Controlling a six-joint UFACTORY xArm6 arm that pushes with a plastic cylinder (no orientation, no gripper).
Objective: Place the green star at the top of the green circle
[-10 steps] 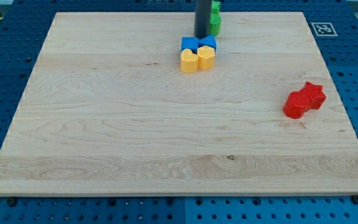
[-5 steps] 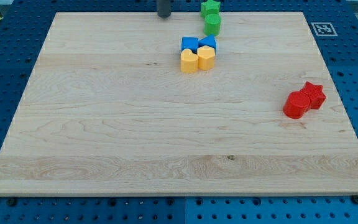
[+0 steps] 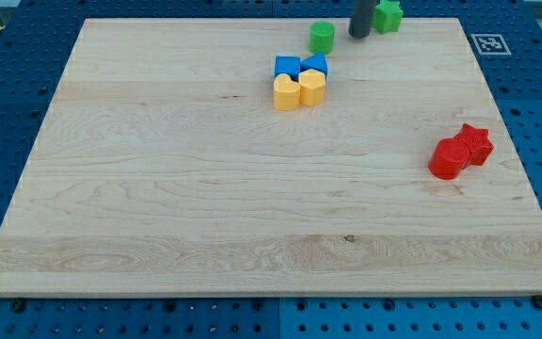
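Observation:
The green circle (image 3: pixel 322 38) sits near the view's top, just above the blue blocks. The green star (image 3: pixel 387 15) lies at the board's top edge, to the right of the circle and apart from it. My tip (image 3: pixel 358 34) is between the two, touching the star's left side and a short gap right of the circle.
Two blue blocks (image 3: pixel 300 66) and a yellow heart and yellow hexagon cluster below the green circle. A red circle (image 3: pixel 449 158) and red star (image 3: pixel 475 143) sit together at the view's right. A marker tag (image 3: pixel 487 42) is off the wooden board's (image 3: pixel 205 188) top right corner.
My tip moved from the view's top left of the green blocks to the right. The green star went from just above the circle to the right along the top edge.

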